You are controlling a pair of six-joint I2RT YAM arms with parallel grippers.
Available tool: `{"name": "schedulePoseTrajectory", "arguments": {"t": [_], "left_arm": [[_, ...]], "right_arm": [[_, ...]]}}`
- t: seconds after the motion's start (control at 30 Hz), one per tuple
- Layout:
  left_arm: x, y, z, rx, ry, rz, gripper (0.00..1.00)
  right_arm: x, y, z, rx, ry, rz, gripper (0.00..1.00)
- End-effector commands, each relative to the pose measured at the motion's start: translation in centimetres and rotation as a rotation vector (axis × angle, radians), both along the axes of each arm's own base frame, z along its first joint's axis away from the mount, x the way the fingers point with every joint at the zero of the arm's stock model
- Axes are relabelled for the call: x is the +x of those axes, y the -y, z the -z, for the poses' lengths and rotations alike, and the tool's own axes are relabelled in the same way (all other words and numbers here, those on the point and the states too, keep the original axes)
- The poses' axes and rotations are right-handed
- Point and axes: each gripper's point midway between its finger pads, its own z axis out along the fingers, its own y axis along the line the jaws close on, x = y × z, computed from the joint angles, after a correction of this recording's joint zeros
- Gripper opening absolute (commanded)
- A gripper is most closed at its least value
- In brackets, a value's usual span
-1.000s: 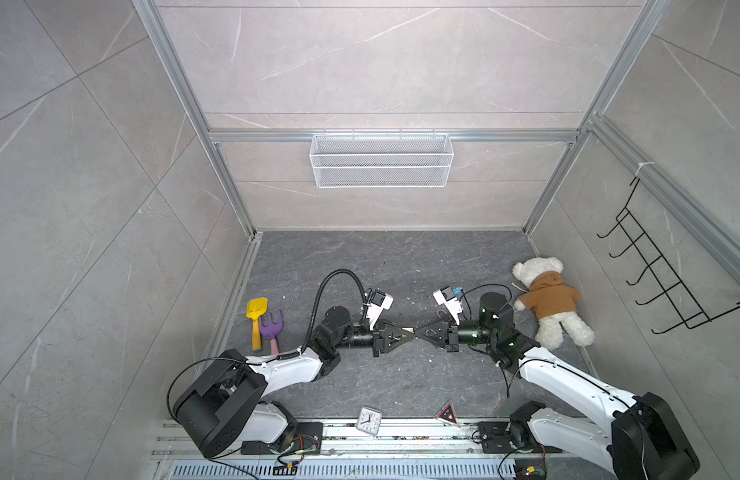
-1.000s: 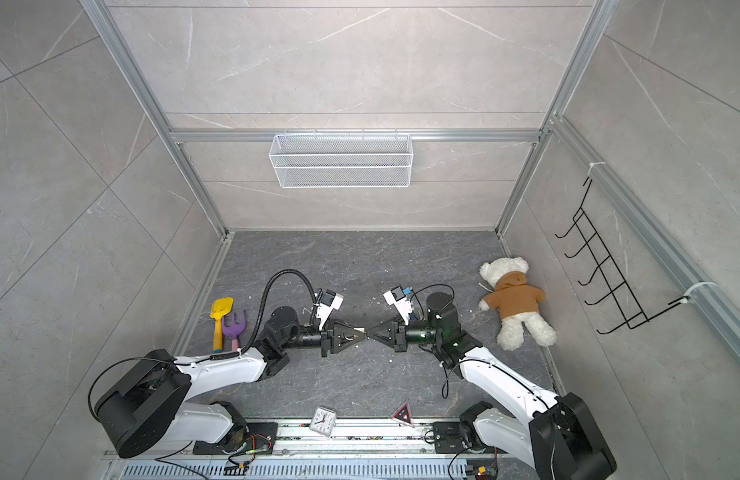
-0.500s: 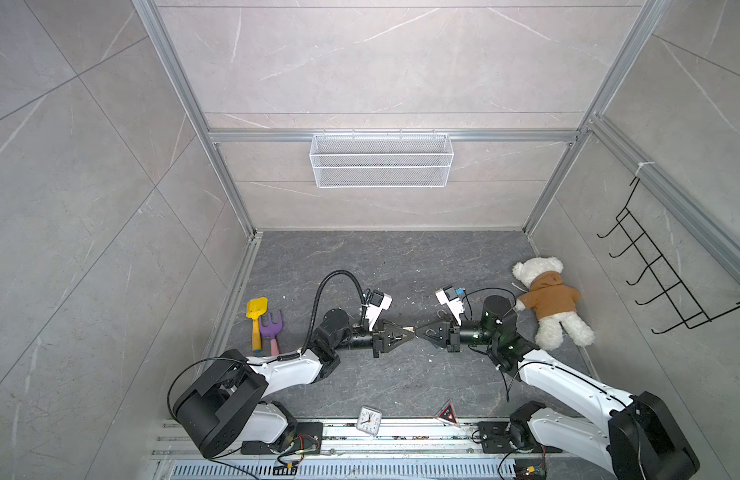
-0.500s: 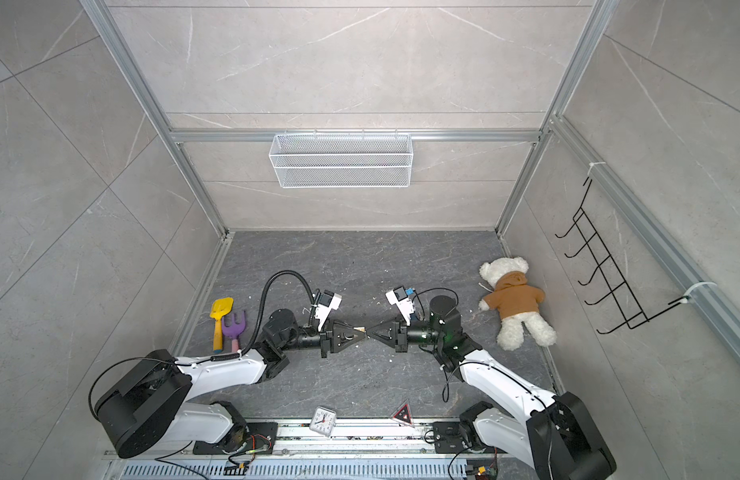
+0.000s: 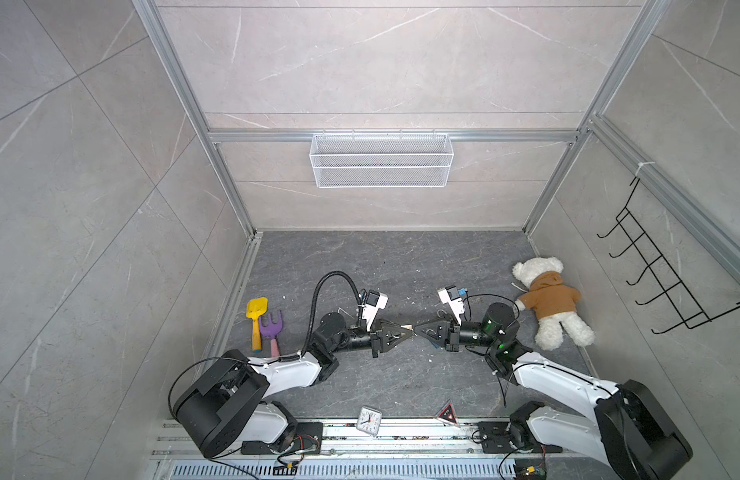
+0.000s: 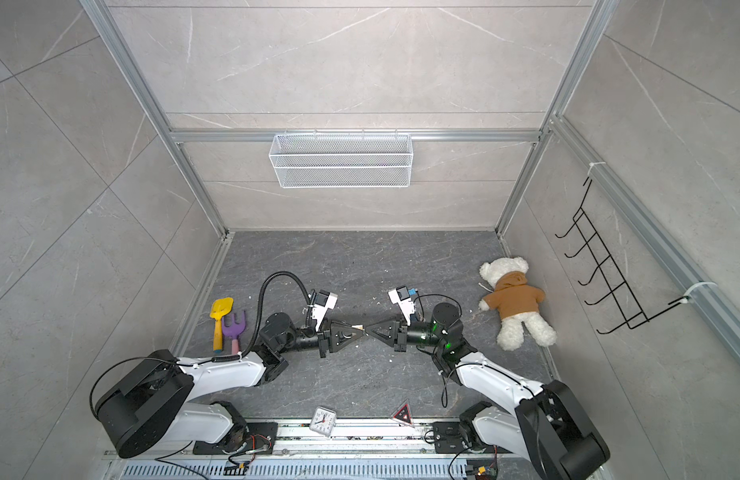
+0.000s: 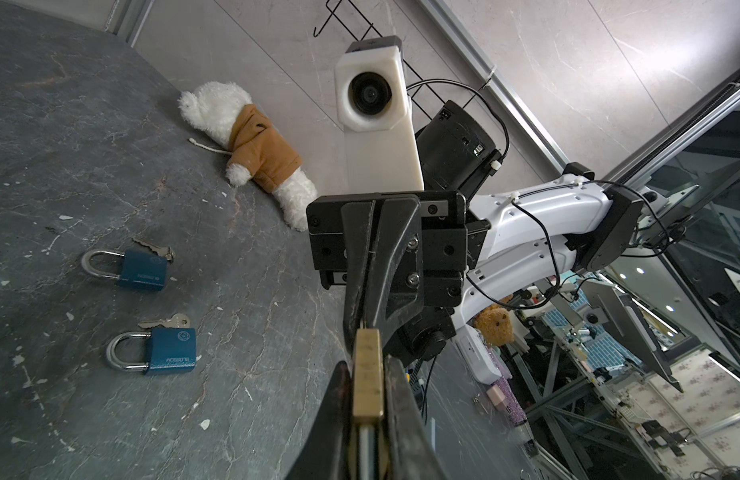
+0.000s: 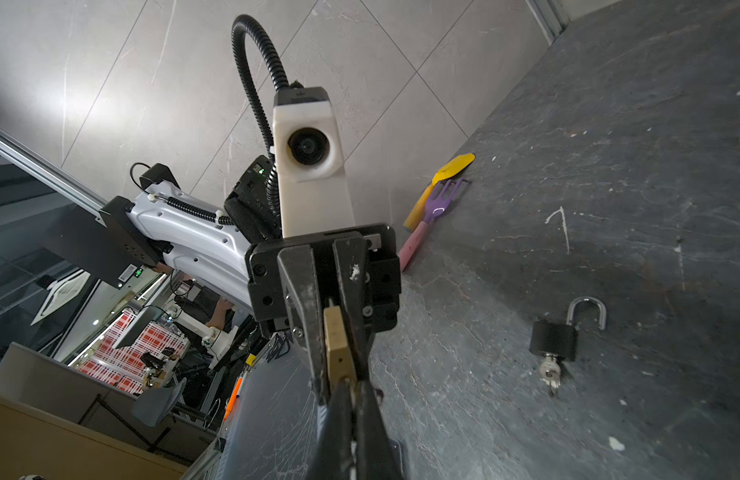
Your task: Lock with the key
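Observation:
A brass padlock point(image 7: 368, 374) is clamped between the fingers of my left gripper point(image 7: 367, 365), its silver shackle pointing back into the jaws. In both top views the padlock point(image 5: 406, 327) point(image 6: 357, 328) is held above the middle of the floor. My right gripper point(image 8: 352, 386) faces it tip to tip and is shut. Its tips press against the padlock's point(image 8: 339, 345) free end. Only a thin sliver of the key shows between the right gripper's fingers. In the top views the left gripper point(image 5: 409, 331) and the right gripper point(image 5: 418, 331) nearly touch.
Two blue padlocks point(image 7: 144, 270) point(image 7: 171, 351) with keys lie on the floor below the right arm. A black padlock point(image 8: 553, 340) with an open shackle lies under the left arm. A teddy bear point(image 5: 546, 299) lies at the right wall. Toy shovel point(image 5: 256, 316) and rake point(image 5: 271, 328) lie left.
My left gripper's jaws have tightened slightly on the brass padlock. The right arm's elbow has shifted a little toward the middle. The grippers stay tip to tip.

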Motion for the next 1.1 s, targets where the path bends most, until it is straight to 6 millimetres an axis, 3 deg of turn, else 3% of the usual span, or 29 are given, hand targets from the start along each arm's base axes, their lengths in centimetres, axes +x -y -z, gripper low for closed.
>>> {"name": "schedulePoseTrajectory", "arguments": {"t": [0.0,0.17,0.5,0.6,0.73,1.07], "left_arm": [[1.7,-2.2,-0.8,-0.012,0.046,-0.102,0.0],[1.7,-2.9,-1.0,-0.007,0.059,-0.113,0.0],[1.4,-2.4,-1.0,-0.014,0.045,-0.065,0.0],[1.5,-2.3,-0.7,0.005,0.04,-0.066,0.0],[2.6,-1.3,1.8,0.164,-0.038,-0.051,0.0],[3.5,0.5,10.0,0.556,-0.239,0.1,0.0]], "right_arm": [[0.6,1.1,-1.6,-0.029,0.096,0.063,0.0],[0.6,1.3,-1.8,-0.031,0.104,0.073,0.0],[0.6,1.3,-1.7,-0.015,0.101,0.068,0.0],[1.8,1.9,-1.3,-0.067,0.074,0.158,0.0],[5.0,3.3,2.2,-0.199,-0.053,0.35,0.0],[8.8,4.8,7.2,-0.231,-0.317,0.572,0.0]]}}
